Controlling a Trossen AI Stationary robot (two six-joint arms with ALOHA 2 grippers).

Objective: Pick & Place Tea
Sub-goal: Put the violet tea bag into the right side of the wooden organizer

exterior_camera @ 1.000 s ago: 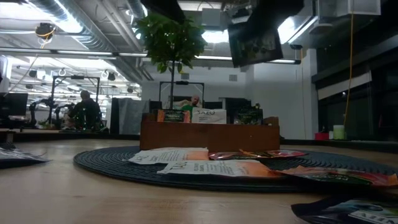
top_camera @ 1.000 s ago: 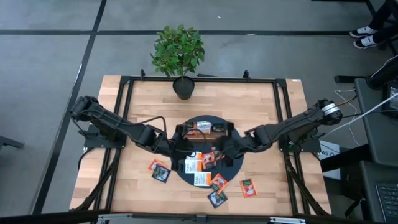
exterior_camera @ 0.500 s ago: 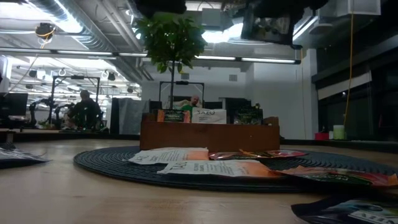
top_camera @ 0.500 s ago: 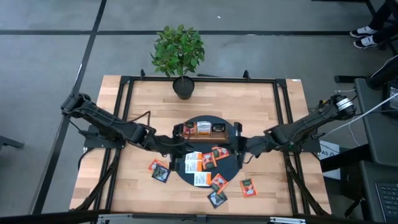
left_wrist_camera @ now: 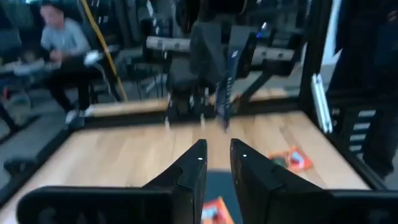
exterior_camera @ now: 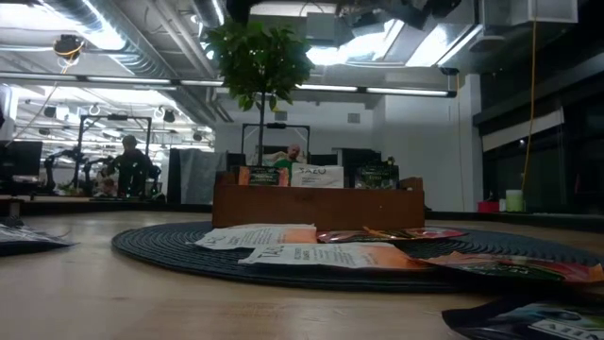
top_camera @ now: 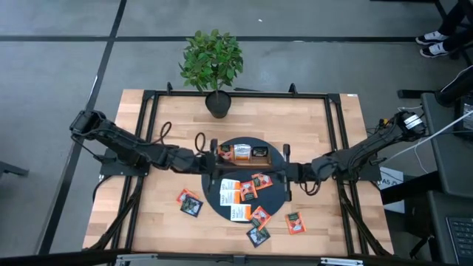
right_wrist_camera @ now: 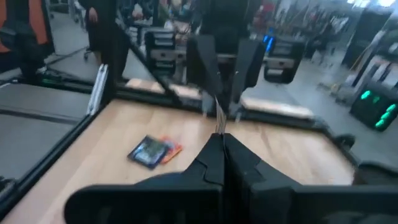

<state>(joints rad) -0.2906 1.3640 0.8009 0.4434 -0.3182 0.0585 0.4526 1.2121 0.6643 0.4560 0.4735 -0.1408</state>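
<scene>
Item: tea sachets (top_camera: 238, 191), orange, white and dark, lay loose on the round dark mat (top_camera: 277, 193) at mid-surface, with several more on bare wood toward the near edge. A few stood upright in the wooden tray (top_camera: 241, 154) on the mat's far side.

Left tool (top_camera: 209, 161): beside the tray's left end, fingers (left_wrist_camera: 194, 168) slightly parted, nothing between them.

Right tool (top_camera: 284, 173): at the mat's right edge, closed, holding a dark sachet.

Handling note: the next pick probably wants a low, flat approach to one sachet's edge, clear of overlapping neighbours.
</scene>
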